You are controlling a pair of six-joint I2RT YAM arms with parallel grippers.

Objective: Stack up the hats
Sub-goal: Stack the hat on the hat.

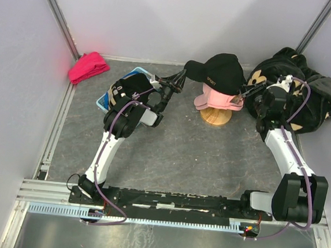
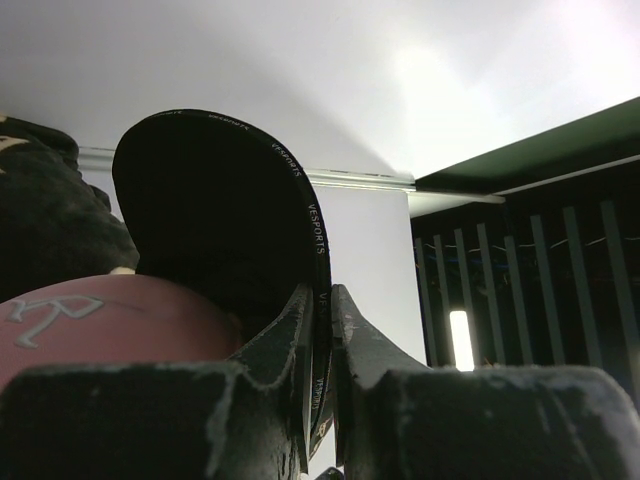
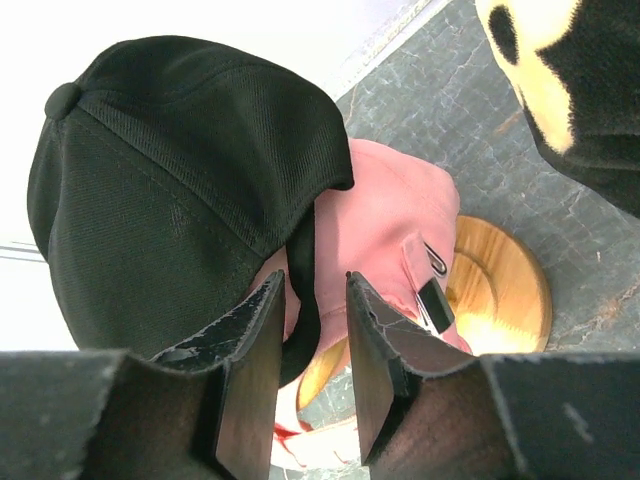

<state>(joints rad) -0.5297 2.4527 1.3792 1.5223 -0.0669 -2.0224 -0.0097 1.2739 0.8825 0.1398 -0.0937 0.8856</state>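
Walls close the grey tabletop (image 1: 174, 154) on the left, back and right. The widest bare stretch we see lies in the middle, between the two arms and in front of the wooden stand (image 1: 215, 118). The far corners are crowded: a red-pink cloth bundle (image 1: 88, 67) sits far left and a black plush fabric with beige flowers (image 1: 301, 92) fills the far right, close beside the right wrist.

The left arm (image 1: 106, 151) reaches forward and inward. The left jaws are pinched tight on the edge of the brim of the black cap (image 1: 222, 71), which stands on edge between them in the wrist view (image 2: 220, 200). The right arm (image 1: 288, 149) bends in from the right to the back of that cap (image 3: 170, 190). The right jaws stand partly apart with the cap's rear band hanging in the gap, and we cannot tell whether they touch it.

The stand carries the pink cap (image 1: 214, 100), and the black cap lies over its crown. At the left, under the left arm, a black cloth with beige patches lies in a blue-and-white tray (image 1: 136, 71).
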